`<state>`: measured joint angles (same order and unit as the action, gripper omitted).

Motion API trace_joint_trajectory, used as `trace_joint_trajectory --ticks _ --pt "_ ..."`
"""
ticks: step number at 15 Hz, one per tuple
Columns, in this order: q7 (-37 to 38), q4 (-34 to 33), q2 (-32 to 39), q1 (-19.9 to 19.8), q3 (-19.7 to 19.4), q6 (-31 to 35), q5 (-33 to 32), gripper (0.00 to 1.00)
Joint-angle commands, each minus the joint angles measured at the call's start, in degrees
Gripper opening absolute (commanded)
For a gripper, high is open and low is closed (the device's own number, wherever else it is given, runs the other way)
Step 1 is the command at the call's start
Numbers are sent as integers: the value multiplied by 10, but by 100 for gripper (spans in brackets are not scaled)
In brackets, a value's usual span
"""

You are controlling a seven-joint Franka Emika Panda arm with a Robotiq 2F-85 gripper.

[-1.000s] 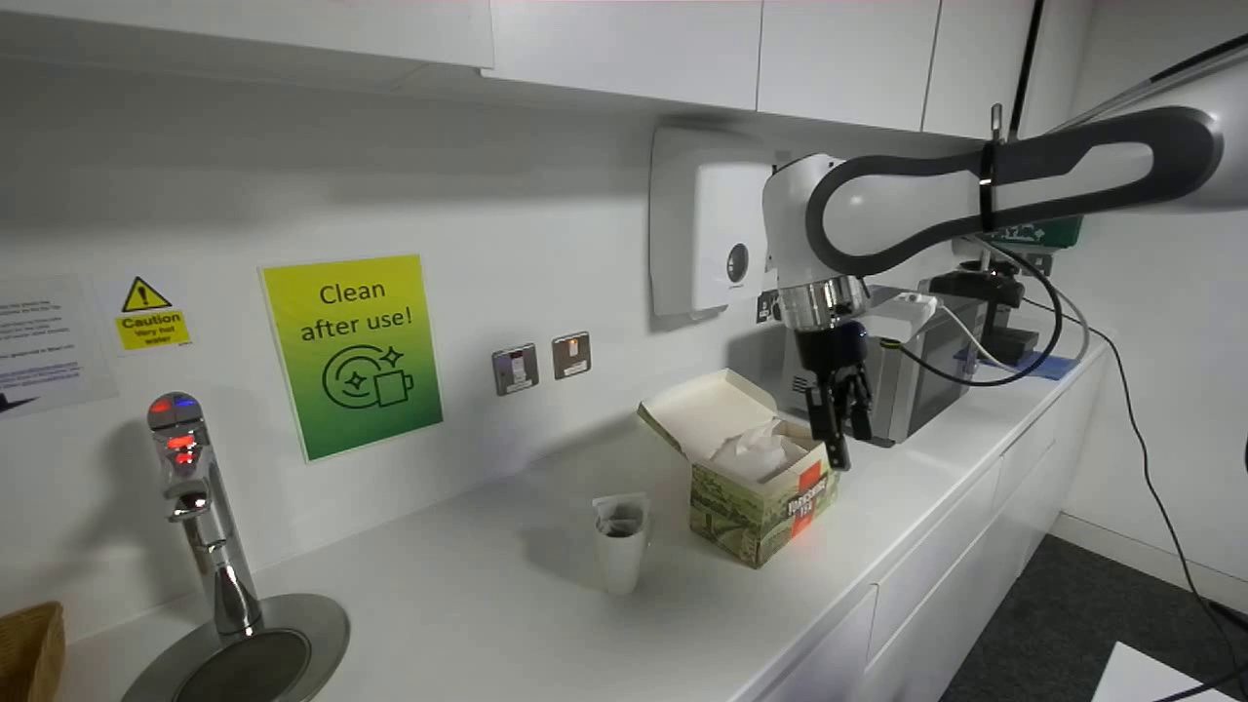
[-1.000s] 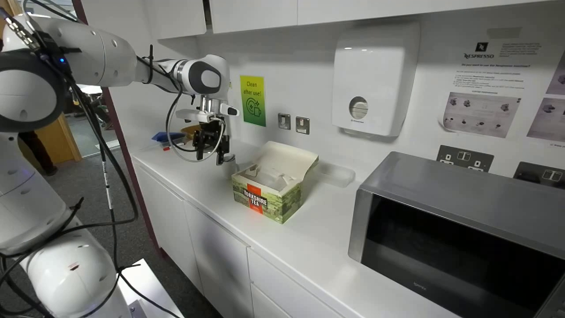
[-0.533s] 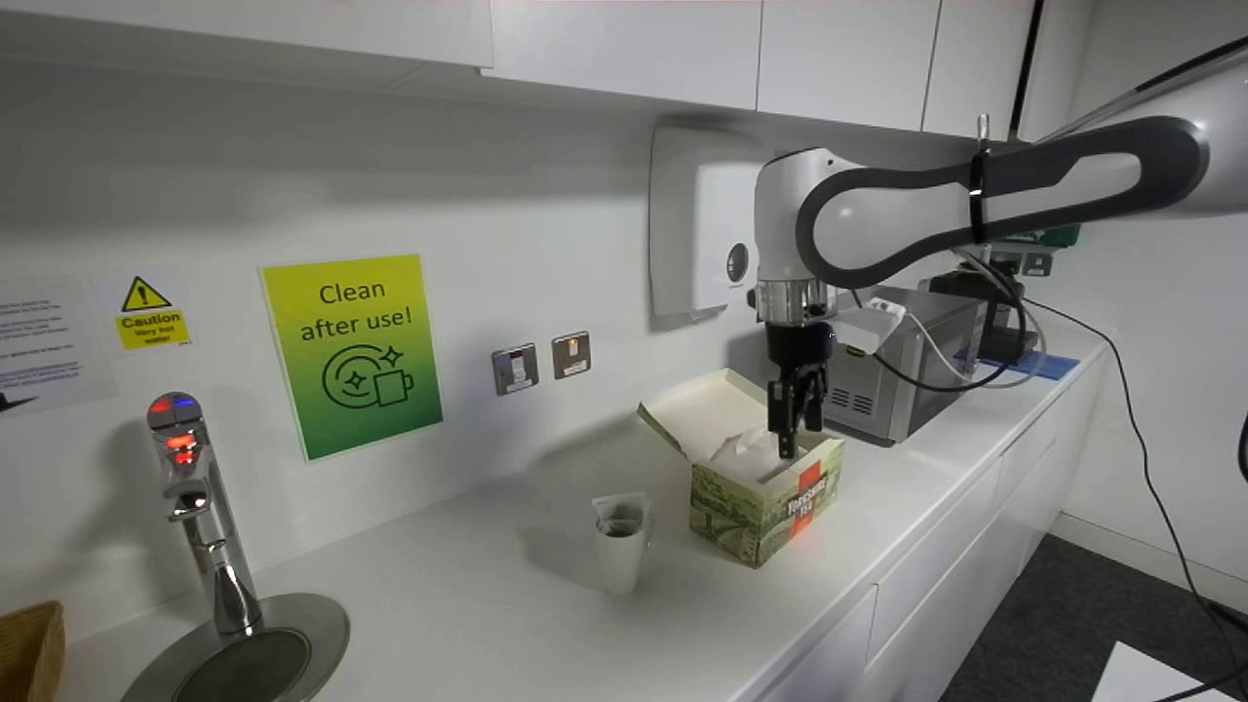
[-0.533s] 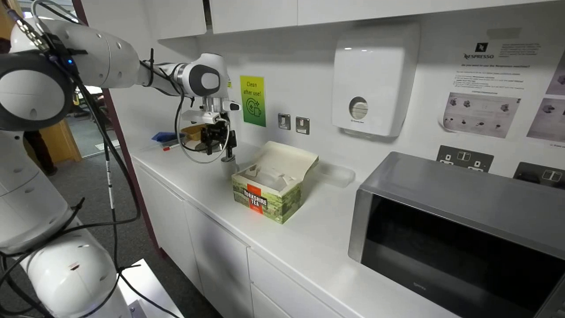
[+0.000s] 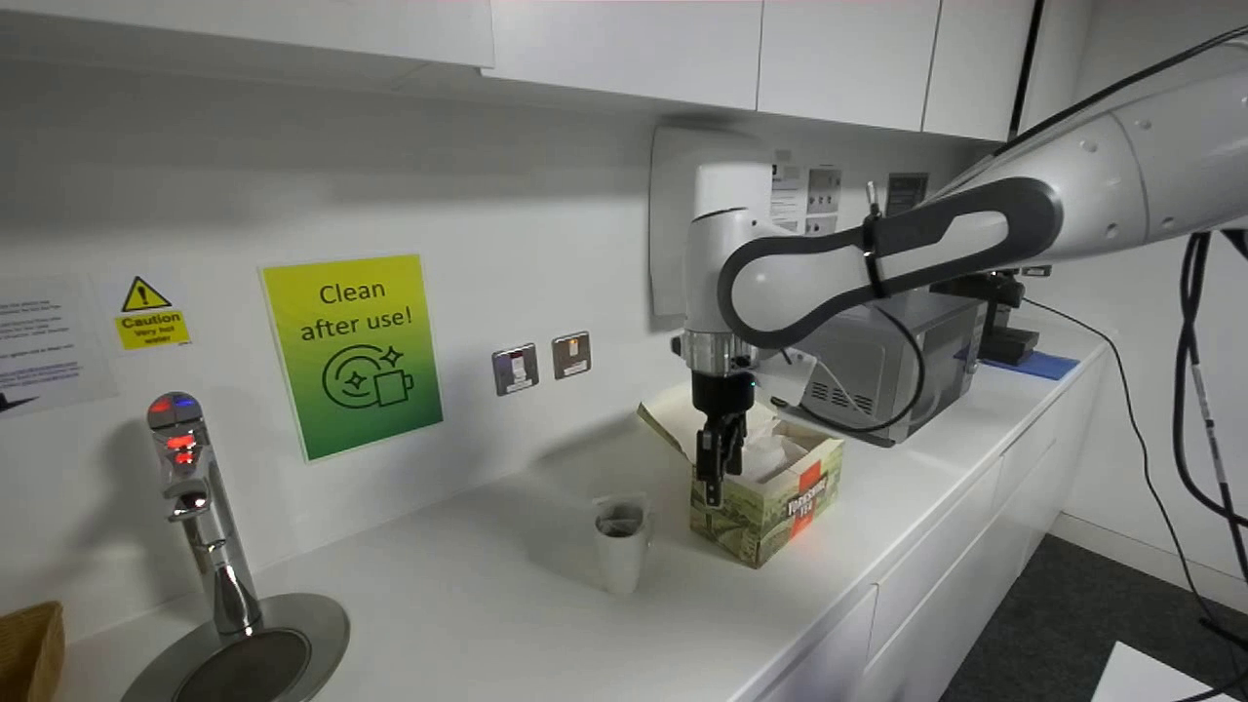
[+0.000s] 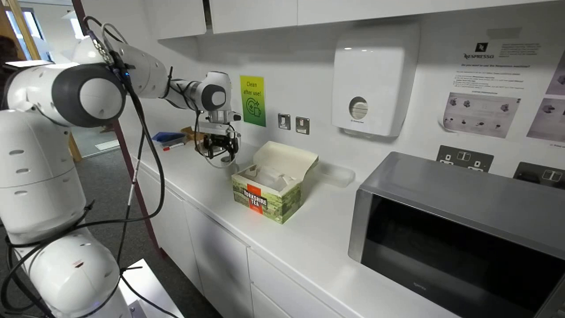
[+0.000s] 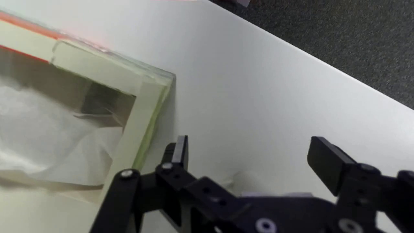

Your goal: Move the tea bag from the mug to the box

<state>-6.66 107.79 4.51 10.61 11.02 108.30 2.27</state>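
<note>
The small white mug (image 5: 622, 567) with a dark inside stands upright on the counter; it also shows, partly covered, in an exterior view (image 6: 228, 165). A pale, see-through piece, possibly the tea bag (image 5: 620, 507), shows at its rim. The open green-and-yellow box (image 5: 738, 517) stands beside it, lid up, with crumpled white lining; it also shows in an exterior view (image 6: 282, 205) and the wrist view (image 7: 131, 129). My gripper (image 5: 715, 487) is open and empty, pointing down above the counter, near the box and mug. In the wrist view (image 7: 248, 145) its fingers are wide apart.
A grey microwave (image 6: 441, 176) stands past the box. A clear plastic tray (image 6: 333, 175) lies behind the box. A towel dispenser (image 6: 375, 84) hangs on the wall. A tap (image 5: 219, 526) stands at the other end. The counter's front edge (image 7: 291, 45) borders the floor.
My gripper has moved sideways from the box's front end towards the mug and turned somewhat, staying open. The mug and box have not moved.
</note>
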Motion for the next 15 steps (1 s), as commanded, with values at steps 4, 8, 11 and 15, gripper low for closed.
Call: trace_joint_trajectory --ticks 4,8,11,15 --pt "-59 -69 53 25 20 10 -68 100" --pt "-40 -63 54 28 20 0 -63 100" --pt "-40 -64 54 28 20 0 -64 100" --pt "-48 -68 58 26 19 -2 -65 100"
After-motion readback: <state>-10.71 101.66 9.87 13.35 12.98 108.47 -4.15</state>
